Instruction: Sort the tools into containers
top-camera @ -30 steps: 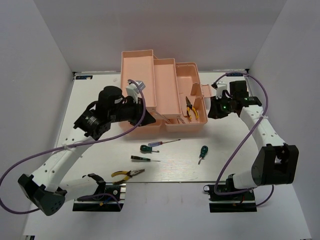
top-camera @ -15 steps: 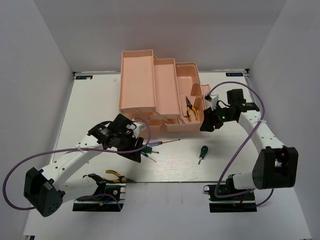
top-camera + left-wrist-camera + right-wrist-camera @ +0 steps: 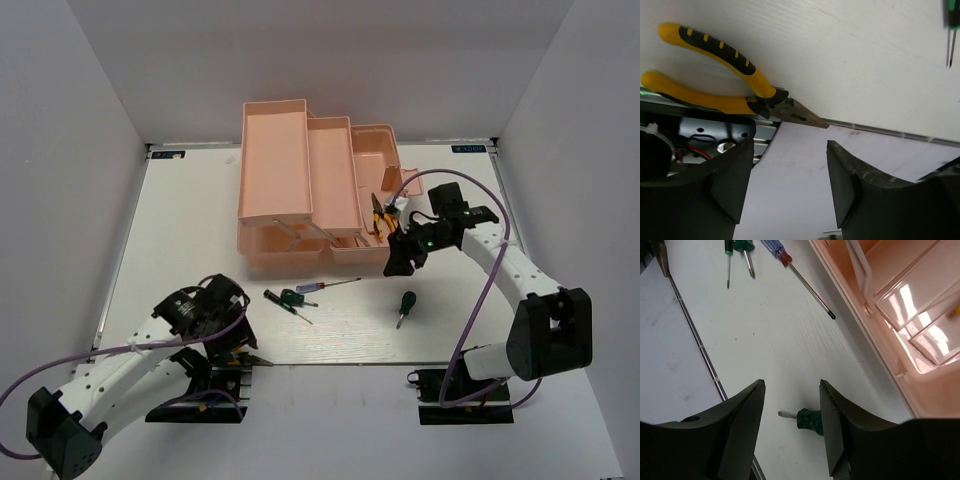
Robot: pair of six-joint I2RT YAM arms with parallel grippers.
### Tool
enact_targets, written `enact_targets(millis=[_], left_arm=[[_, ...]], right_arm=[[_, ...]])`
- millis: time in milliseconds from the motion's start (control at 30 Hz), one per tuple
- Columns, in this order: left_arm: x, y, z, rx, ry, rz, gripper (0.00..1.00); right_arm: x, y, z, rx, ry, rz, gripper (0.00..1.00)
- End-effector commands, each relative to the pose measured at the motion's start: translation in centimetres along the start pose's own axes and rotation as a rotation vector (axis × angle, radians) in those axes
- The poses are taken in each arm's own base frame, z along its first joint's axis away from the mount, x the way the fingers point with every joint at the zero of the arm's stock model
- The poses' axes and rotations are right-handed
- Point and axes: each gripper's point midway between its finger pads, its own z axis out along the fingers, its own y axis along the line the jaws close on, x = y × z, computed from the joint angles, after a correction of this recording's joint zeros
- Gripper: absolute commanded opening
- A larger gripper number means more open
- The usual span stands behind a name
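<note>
Left gripper (image 3: 790,145) apart, empty. Pliers (image 3: 767,100) lie at the table (image 3: 865,60) near edge, just ahead of it, long axis along my finger line, nose right, so I'd turn the wrist. Right gripper (image 3: 791,385) apart, stubby screwdriver (image 3: 809,419) just ahead.

Toolbox (image 3: 910,305): smooth glossy salmon plastic, bright highlights at right of frame. Pliers (image 3: 751,74): matt yellow-and-black handle sleeves, dull grey metal nose. Table (image 3: 765,340): matt white, faintly speckled.

Pliers (image 3: 381,217) in toolbox (image 3: 275,160), screwdrivers (image 3: 291,296) before it
</note>
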Motion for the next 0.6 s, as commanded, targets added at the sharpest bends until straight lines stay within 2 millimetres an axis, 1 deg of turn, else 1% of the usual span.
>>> enact_targets(millis=[0, 133, 233, 267, 333, 367, 400, 433, 467, 500, 567], left_arm=[[-0.6, -0.6, 0.7, -0.006, -0.027, -0.212, 0.71], [-1.3, -1.1, 1.5, -0.024, -0.036, -0.207, 0.71], [-1.9, -1.2, 1.3, -0.046, -0.055, -0.168, 0.71], [-2.5, -1.2, 0.7, -0.055, -0.084, -0.168, 0.71], [-3.8, -1.1, -0.1, -0.088, -0.133, -0.15, 0.71], [-5.3, -1.6, -1.1, -0.089, -0.199, -0.139, 0.71], [-6.0, -1.6, -1.5, -0.105, -0.226, -0.129, 0.69], [-7.0, -1.5, -1.5, -0.15, -0.26, -0.118, 0.69], [-7.4, -1.7, -1.8, -0.167, -0.268, -0.108, 0.69], [-7.5, -1.4, -1.4, -0.195, -0.267, -0.104, 0.69], [-7.7, -1.5, -0.8, -0.22, -0.263, -0.077, 0.69]], right_arm=[[-0.1, 0.5, 0.5, -0.025, -0.01, -0.008, 0.54], [0.4, 0.6, 0.7, -0.029, -0.006, 0.001, 0.54], [0.5, 0.9, 0.7, -0.033, -0.013, 0.013, 0.54], [0.6, 1.1, 0.7, -0.034, -0.011, 0.015, 0.54], [0.9, 1.1, 0.7, -0.03, -0.012, 0.012, 0.54], [1.0, 1.2, 0.7, -0.028, -0.01, 0.012, 0.54], [1.1, 1.2, 0.7, -0.024, -0.01, 0.014, 0.54], [1.4, 1.1, 0.7, -0.022, -0.008, 0.021, 0.54], [1.4, 1.2, 0.7, -0.022, -0.009, 0.016, 0.54], [1.4, 1.3, 0.7, -0.024, -0.01, 0.017, 0.54], [1.4, 1.3, 0.5, -0.017, -0.013, 0.017, 0.54]])
